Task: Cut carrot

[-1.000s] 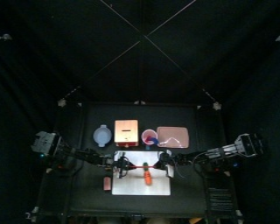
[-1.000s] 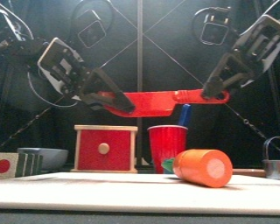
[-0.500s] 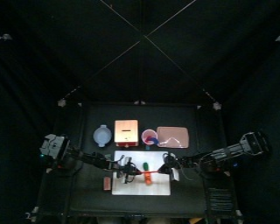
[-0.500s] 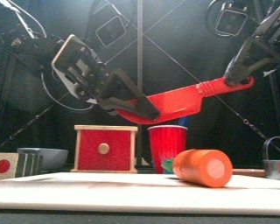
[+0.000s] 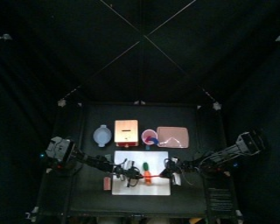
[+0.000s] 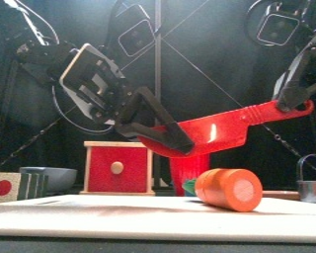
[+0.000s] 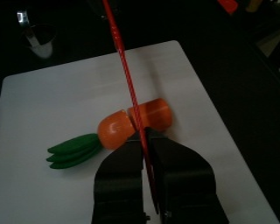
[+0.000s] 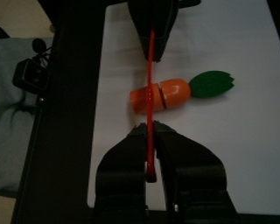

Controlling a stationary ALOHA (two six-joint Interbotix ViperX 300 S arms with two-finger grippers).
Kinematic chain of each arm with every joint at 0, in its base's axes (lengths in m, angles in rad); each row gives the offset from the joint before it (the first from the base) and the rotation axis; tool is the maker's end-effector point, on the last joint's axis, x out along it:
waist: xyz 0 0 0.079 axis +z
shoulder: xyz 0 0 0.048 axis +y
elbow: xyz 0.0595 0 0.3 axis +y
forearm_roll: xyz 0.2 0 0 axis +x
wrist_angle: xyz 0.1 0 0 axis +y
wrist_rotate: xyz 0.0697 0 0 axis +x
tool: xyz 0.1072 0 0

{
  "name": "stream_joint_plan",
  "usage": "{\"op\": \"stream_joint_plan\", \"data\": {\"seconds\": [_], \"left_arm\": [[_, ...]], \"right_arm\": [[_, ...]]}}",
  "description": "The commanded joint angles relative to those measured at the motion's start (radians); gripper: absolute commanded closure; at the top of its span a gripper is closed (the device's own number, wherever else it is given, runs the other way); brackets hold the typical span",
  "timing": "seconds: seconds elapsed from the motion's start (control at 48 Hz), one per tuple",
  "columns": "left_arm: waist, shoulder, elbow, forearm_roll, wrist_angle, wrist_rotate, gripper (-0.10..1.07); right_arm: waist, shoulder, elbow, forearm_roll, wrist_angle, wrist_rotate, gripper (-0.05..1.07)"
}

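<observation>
Left claw (image 7: 146,144) clamped on one end of red knife (image 7: 122,66); right claw (image 8: 150,140) clamped on other end. Two-ended grip likely keeps thin blade steady and square across carrot (image 7: 133,123). Carrot lies on white board (image 7: 224,131) on bench, green top pointing away from blade. Wrist views show blade lined over carrot's orange middle. Front view alone shows height: knife (image 6: 220,128) tilted, above carrot (image 6: 228,189), apparently not touching. Top view shows arms meeting over board (image 5: 161,185), detail too small.
</observation>
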Motion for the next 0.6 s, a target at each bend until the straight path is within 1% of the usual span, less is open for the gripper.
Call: {"op": "stream_joint_plan", "data": {"seconds": [0.0,0.208,0.375,0.583], "left_arm": [[0.002,-0.011,-0.015,0.000,-0.009,0.006,0.64],[-0.006,0.003,-0.026,-0.002,0.000,0.009,0.64],[-0.006,0.037,-0.048,0.000,0.005,0.009,0.64],[-0.006,0.026,-0.046,-0.003,0.021,0.009,0.64]], "right_arm": [[-0.006,-0.009,-0.005,-0.003,-0.028,-0.005,0.84],[0.000,-0.003,0.014,-0.002,-0.037,-0.002,0.84],[-0.006,0.034,0.025,0.000,-0.044,-0.003,0.84],[-0.017,0.051,0.026,-0.008,-0.049,-0.005,0.84]]}}
